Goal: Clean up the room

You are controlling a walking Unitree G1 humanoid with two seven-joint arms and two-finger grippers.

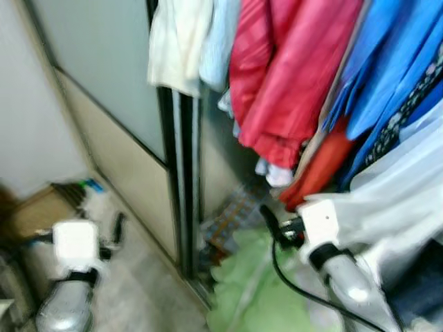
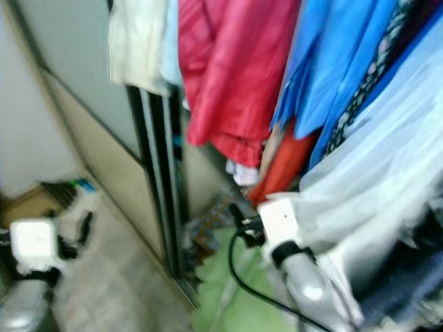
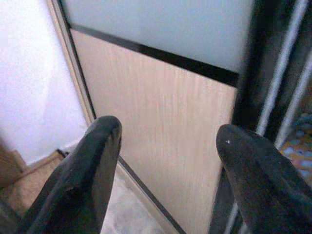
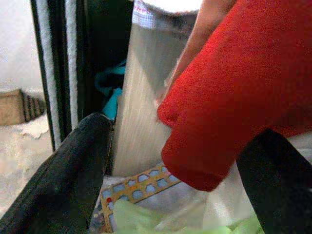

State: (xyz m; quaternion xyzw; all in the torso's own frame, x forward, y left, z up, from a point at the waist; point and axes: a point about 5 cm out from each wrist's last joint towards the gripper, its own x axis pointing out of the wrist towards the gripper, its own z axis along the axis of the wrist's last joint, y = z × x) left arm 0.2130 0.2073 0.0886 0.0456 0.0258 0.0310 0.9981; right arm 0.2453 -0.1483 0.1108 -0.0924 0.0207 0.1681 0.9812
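Observation:
An open wardrobe holds hanging clothes: a white top (image 1: 176, 41), a crimson jacket (image 1: 284, 76), blue garments (image 1: 394, 69) and an orange-red piece (image 1: 322, 166). A pale green cloth (image 1: 249, 283) lies heaped on the wardrobe floor. My right gripper (image 1: 271, 223) is open just above that cloth, below the hanging clothes. In the right wrist view the gripper (image 4: 185, 131) has the orange-red hem (image 4: 234, 87) hanging between and beyond its fingers, not held. My left gripper (image 3: 170, 131) is open and empty, low at the left, facing the sliding door (image 3: 161, 126).
The sliding door (image 1: 131, 159), wood below and frosted glass above, stands with black tracks (image 1: 181, 187) at its edge. A blue-and-orange patterned item (image 4: 141, 187) lies behind the green cloth. A cardboard box (image 1: 34, 211) and white fluffy stuff (image 1: 100, 204) sit by the left wall.

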